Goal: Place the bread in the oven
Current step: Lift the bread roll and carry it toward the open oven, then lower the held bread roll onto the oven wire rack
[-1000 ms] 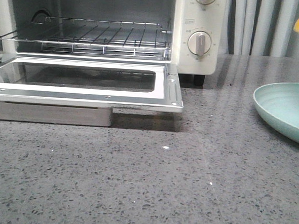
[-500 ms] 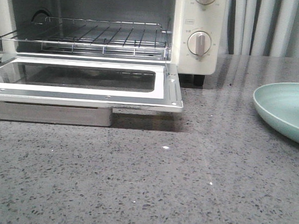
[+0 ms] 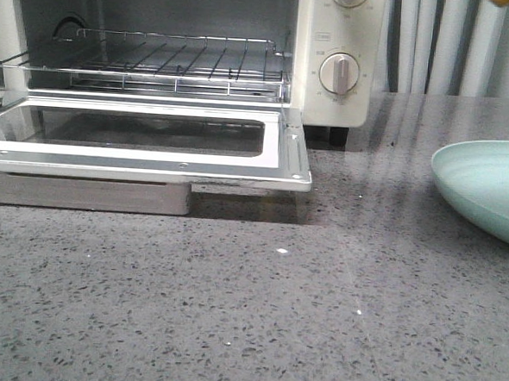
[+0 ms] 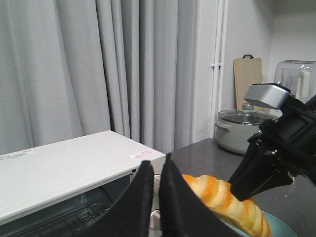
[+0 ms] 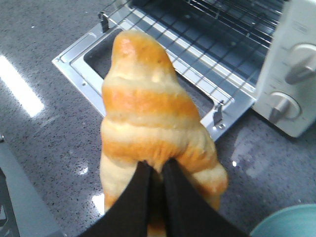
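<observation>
Two hands: both were in view, one on each arm.
Right hand (image 5: 157,170): it was clamped on the bread (image 5: 148,123); the dark fingers (image 5: 136,197) pinched the roll at its middle.
Left hand (image 4: 156,173): its fingers stood pressed narrowly together, with nothing between them.
Bread: golden-orange with pale stripes, glossy. It was held in the air above the tabletop (image 3: 256,311), outside the oven (image 3: 333,40), on the side of the oven that carries the knobs. In the front view only an orange tip (image 3: 499,1) showed at the upper edge, above the plate (image 3: 488,183).
Oven: cream-white, standing on the tabletop. Its door (image 3: 145,141) lay dropped flat toward the camera, glass window facing up. The wire rack (image 3: 158,64) sat inside, bare.
Knobs: two round ones (image 3: 339,73) on the oven's panel, beside the cavity.
Plate: pale green, on the tabletop, well apart from the oven on its knob side.
Tabletop: grey speckled stone.
Backdrop: grey curtains (image 4: 98,64) hung behind the oven.
</observation>
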You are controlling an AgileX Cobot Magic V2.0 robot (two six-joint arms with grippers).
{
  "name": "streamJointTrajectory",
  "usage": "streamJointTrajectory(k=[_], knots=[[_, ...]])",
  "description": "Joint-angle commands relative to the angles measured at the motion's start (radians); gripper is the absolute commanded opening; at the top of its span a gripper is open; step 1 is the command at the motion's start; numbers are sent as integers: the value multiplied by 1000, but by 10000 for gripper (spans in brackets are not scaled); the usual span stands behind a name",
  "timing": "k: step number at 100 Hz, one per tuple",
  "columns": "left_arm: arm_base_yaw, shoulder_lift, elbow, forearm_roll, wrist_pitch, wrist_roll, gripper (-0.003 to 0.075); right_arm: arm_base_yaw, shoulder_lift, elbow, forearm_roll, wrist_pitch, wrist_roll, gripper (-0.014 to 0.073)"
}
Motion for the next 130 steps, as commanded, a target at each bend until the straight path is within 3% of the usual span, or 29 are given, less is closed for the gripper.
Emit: streamJointTrajectory(k=[1,31,91,130], knots=[[-9,8,-35,-12,-40,-5,-20,50,34,-89,-22,-46,-19,-72],[-9,8,-35,-12,-26,-5,-20,127,179,-224,-179,-6,-4,-72],[-9,8,-35,-12,-25,-5,-20,274,325,-241,-497,-127,89,-72],[-9,8,-35,-12,-25,-5,-20,282,459,-448,-506,-56,91,-72]])
